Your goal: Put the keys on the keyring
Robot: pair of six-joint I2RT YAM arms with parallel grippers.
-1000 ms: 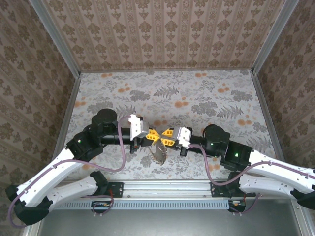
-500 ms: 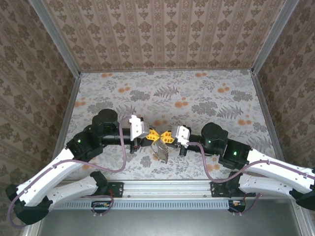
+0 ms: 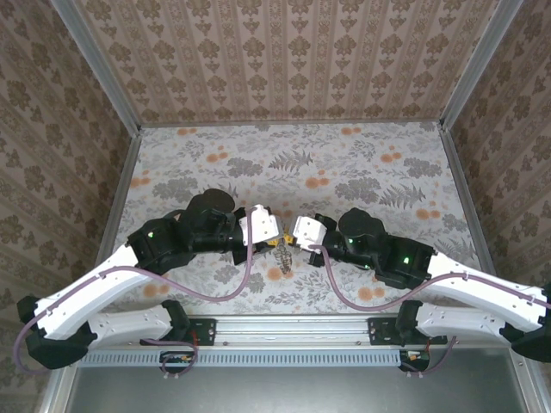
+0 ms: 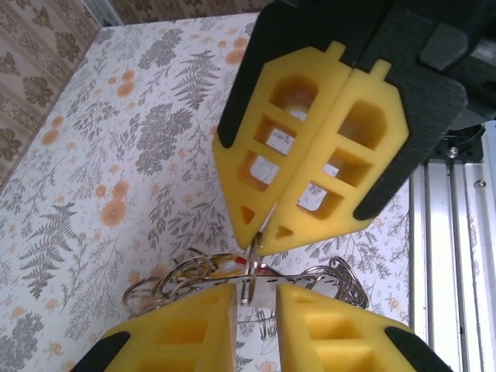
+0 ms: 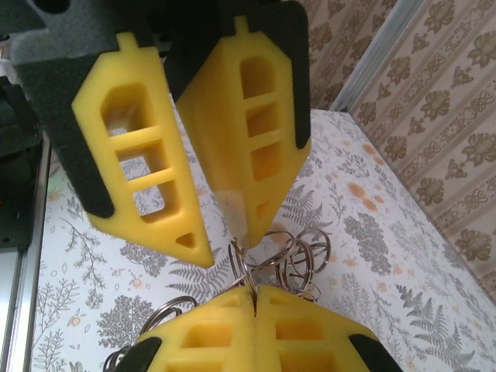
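Probably a lab robot cell: patterned walls (image 3: 284, 60) in aluminium framing (image 3: 95, 64), floral-print table (image 3: 344, 163), arms (image 3: 482, 288) bolted to a front rail (image 3: 293, 325).

**tally_guy:** Our headcount so far: two grippers, the left gripper (image 3: 275, 232) and the right gripper (image 3: 290, 237). Each has two yellow fingers (image 4: 310, 139), so we make that four. One counter (image 3: 362, 163) and two purple cables (image 3: 215, 288).

**ring_watcher:** We got the same. The rings (image 5: 304, 256) are a tangled bunch though. We see at least five loops but can't pin down an exact number. There's just one red key head (image 4: 241, 262) in there, and we can't make out any other keys to count.
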